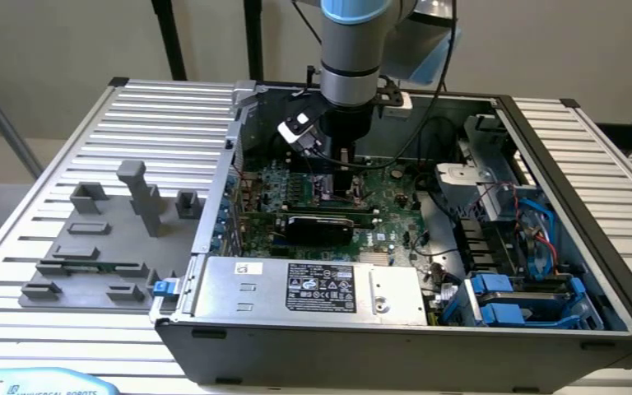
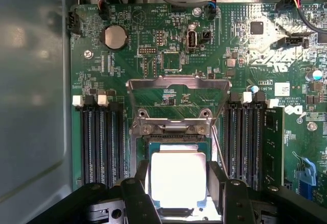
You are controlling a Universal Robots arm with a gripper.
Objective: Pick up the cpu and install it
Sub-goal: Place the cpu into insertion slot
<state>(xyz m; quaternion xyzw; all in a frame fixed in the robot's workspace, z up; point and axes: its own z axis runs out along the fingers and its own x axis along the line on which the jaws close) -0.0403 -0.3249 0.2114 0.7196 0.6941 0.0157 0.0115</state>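
Note:
The cpu [image 2: 178,179], a small square chip with a bright silvery top, sits between my gripper's [image 2: 179,183] two black fingers [image 2: 139,180], which press on its opposite sides. It hangs just over the open cpu socket [image 2: 171,138] on the green motherboard [image 2: 153,55], with the metal load frame [image 2: 176,86] flipped back beyond it. In the exterior view my gripper [image 1: 336,160] reaches straight down into the open computer case [image 1: 404,329], low over the motherboard [image 1: 327,189].
Black memory slots [image 2: 97,137] flank the socket on both sides. The power supply [image 1: 305,288] fills the case's near side, and blue drive bays [image 1: 513,304] and cables lie at the exterior view's right. Grey tray blocks [image 1: 108,239] with a green memory stick [image 1: 96,266] stand outside.

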